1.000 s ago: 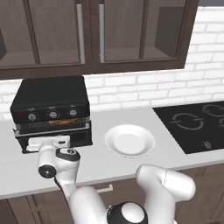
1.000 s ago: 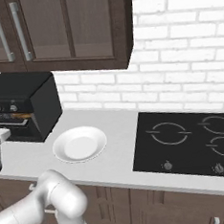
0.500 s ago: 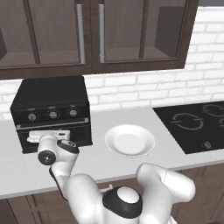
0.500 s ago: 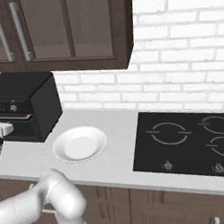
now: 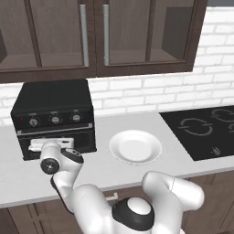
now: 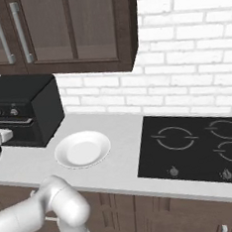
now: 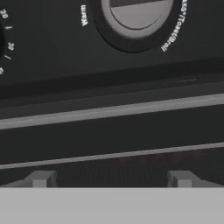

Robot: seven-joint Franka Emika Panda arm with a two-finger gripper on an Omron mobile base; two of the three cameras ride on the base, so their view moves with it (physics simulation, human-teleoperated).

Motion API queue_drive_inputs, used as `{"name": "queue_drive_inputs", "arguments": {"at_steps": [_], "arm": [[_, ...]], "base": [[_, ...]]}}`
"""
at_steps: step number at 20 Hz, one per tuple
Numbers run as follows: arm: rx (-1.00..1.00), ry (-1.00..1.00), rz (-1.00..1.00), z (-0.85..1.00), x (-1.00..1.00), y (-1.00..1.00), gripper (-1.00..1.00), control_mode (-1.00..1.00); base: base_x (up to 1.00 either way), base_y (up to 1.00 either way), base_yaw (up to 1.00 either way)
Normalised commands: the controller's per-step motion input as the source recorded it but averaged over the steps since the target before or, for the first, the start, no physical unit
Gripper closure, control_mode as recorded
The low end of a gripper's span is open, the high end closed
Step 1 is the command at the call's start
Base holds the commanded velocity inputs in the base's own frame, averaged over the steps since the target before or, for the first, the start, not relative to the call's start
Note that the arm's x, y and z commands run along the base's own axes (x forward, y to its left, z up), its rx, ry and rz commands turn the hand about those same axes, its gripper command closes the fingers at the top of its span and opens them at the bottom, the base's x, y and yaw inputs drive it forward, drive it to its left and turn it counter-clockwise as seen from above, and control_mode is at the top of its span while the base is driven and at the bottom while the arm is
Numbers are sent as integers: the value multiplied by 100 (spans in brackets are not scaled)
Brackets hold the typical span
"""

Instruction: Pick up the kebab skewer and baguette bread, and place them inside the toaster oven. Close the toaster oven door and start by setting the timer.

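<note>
At the lower left of the left base view, the gripper (image 5: 50, 145) sits at the end of the white arm, pressed up close against the front of the toaster oven (image 5: 54, 106). Its fingertips (image 7: 40, 179) stand spread wide in the hand view, one near the lower left and one near the lower right, nothing between them.

Directly ahead of the tips in the hand view: the black face of the toaster oven door (image 7: 113, 140), crossed by pale horizontal lines, apparently shut. Above that, at the top of the frame, a silver-faced knob (image 7: 135, 17) with "Warm" printed to its left and "Toast/Broil" along its right. A second dial's number marks show at the far left edge.

In the left base view, three knobs sit in a row across the oven's control strip, just above the gripper. The gripper covers the left part of the door front; the oven's inside can't be seen past it.

Right of the oven, centre of frame: a white plate (image 5: 153, 139), bare, on the pale grey counter (image 5: 18, 171). Apart from the oven, not touching.

Farther right: flat black cooktop (image 5: 205, 130) set into the counter, ring markings on it.

Behind: white brick wall (image 5: 155, 93). Above, across the top of the frame, dark wood cabinets (image 5: 132, 34) with long silver handles.

Right base view: oven at the left edge, the white gripper body just in front of it at the frame's left margin.
</note>
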Motion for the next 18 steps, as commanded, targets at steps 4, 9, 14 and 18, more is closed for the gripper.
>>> {"name": "queue_drive_inputs", "arguments": {"at_steps": [4,9,14,18], "arm": [[0,-1,0,0,-48,0,-100,-100],[0,-1,0,24,-57,3,-100,-100],[0,-2,0,75,-14,22,-100,-100],[0,0,0,83,0,21,-100,-100]], "base": [[0,0,0],[0,0,0],[0,0,0],[0,0,0]]}}
